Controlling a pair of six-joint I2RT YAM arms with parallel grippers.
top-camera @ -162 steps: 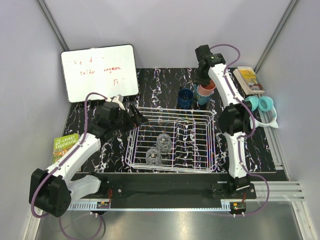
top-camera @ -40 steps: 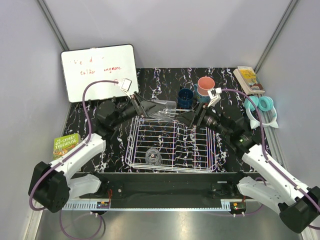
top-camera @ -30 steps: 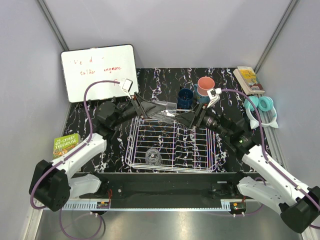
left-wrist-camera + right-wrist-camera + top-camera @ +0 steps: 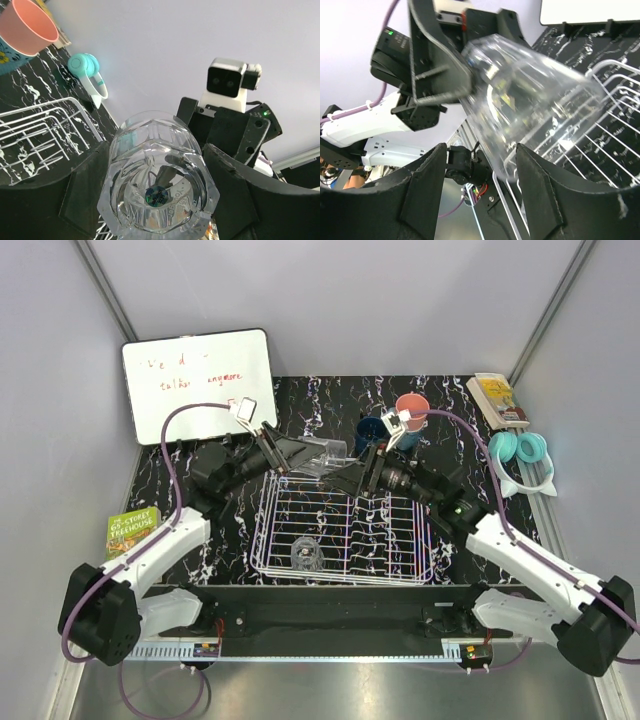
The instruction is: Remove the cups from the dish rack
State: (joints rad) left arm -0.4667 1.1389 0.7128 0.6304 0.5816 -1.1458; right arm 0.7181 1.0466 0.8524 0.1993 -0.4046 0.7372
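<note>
Background stuff you've got in shot, using the whiteboard [image 4: 200, 385] as the anchor. It's propped at the far left corner of the black marbled tabletop [image 4: 330, 400], with red scribble on it (mostly too faint to read). Nearer the camera than the whiteboard and a touch further left, you've got a green paperback [image 4: 130, 531] lying flat. Way over to the right of the whiteboard there's another book [image 4: 497, 398]. A teal headset [image 4: 525, 452] is also far right of the whiteboard, slightly nearer the camera.
</note>
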